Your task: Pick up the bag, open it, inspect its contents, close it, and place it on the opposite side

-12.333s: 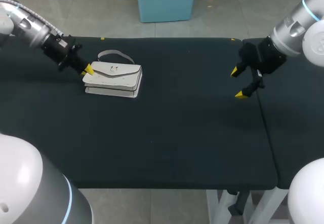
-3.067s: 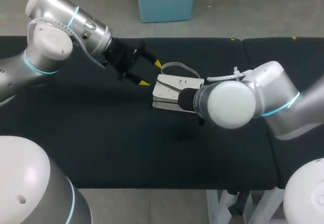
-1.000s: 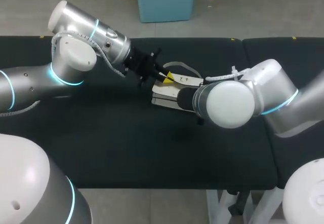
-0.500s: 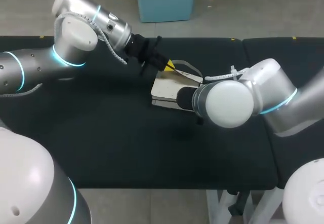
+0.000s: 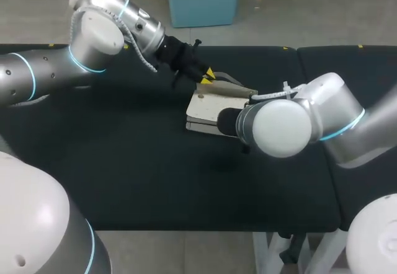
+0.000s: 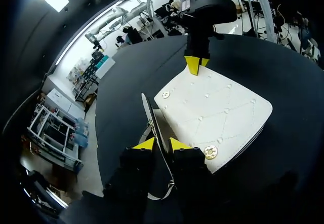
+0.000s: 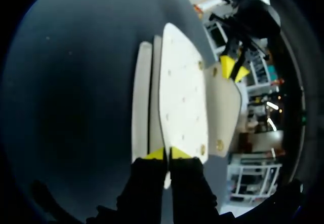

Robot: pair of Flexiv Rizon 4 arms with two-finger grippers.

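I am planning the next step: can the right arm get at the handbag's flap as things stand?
Probably not: the right gripper is shut on the end of the handbag, and the left gripper holds the raised flap.

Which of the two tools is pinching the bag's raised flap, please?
The left tool: it pinches the upturned flap, while the right tool grips the opposite edge of the bag.

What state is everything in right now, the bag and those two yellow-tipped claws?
White quilted leather bag: lying flat on the black table, partly open.
Bag's flap: lifted off the body.
Left arm's jaws: shut on the flap's edge.
Right arm's jaws: shut on the bag's body.
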